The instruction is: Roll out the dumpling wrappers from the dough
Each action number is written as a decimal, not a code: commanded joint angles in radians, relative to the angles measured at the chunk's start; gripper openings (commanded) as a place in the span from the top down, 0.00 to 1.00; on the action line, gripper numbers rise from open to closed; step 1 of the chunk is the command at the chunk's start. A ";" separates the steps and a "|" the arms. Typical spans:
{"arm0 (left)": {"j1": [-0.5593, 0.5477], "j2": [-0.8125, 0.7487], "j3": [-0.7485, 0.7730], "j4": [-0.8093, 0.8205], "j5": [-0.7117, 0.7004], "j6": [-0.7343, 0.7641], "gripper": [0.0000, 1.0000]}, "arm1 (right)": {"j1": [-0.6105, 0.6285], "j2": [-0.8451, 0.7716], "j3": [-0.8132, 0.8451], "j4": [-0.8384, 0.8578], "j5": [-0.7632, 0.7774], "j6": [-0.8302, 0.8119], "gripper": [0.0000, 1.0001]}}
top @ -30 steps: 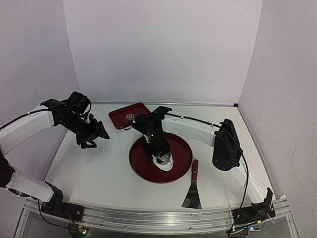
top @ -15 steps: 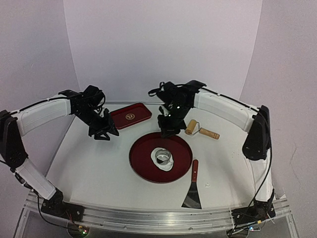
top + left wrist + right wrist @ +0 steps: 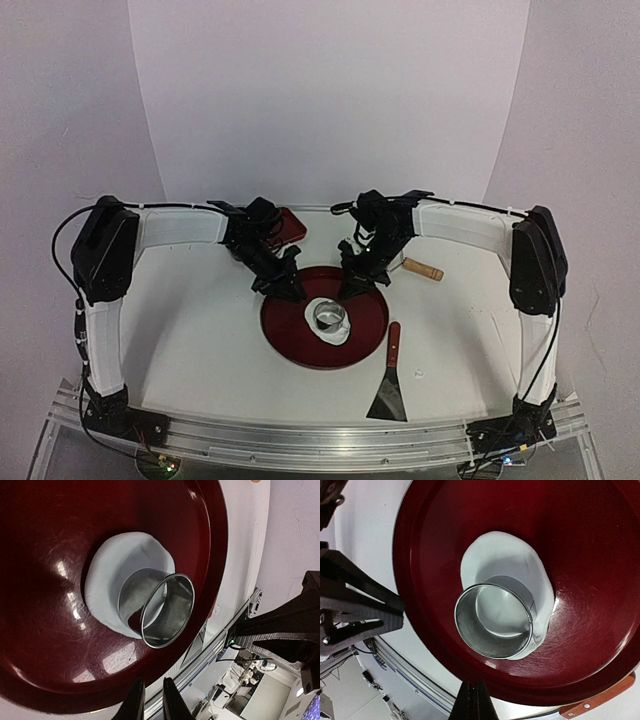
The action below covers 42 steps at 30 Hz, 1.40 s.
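Two arms point(image 3: 180, 228) point(image 3: 460, 225) at tray point(image 3: 285, 325) far rim; cutter point(image 3: 328, 316) upright on dough point(image 3: 336, 337).

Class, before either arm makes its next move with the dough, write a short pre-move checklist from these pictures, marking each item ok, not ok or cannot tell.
1. Dough lies as a flat sheet inside the round red tray: ok.
2. Ring cutter stands upright on the dough: ok.
3. Cutter pressed fully through the dough: cannot tell.
4. Right jaws shut and empty: ok.
5. Left jaws empty, with a narrow gap between them: ok.
6. Rolling pin and spatula lie on the table, outside the tray: ok.
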<state>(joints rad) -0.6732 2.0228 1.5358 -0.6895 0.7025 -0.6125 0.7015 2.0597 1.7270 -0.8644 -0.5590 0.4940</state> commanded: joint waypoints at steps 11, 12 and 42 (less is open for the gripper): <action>0.000 0.101 0.060 0.108 0.184 -0.015 1.00 | -0.078 0.076 -0.098 0.164 -0.216 -0.081 1.00; -0.001 0.100 0.062 0.110 0.186 -0.015 1.00 | -0.079 0.072 -0.105 0.166 -0.223 -0.088 1.00; -0.024 0.242 0.018 0.082 0.117 0.003 1.00 | -0.132 0.188 -0.235 0.284 -0.268 -0.166 1.00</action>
<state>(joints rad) -0.7002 2.2372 1.6076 -0.5705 0.9089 -0.6215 0.5929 2.2037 1.5066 -0.5590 -0.9192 0.3451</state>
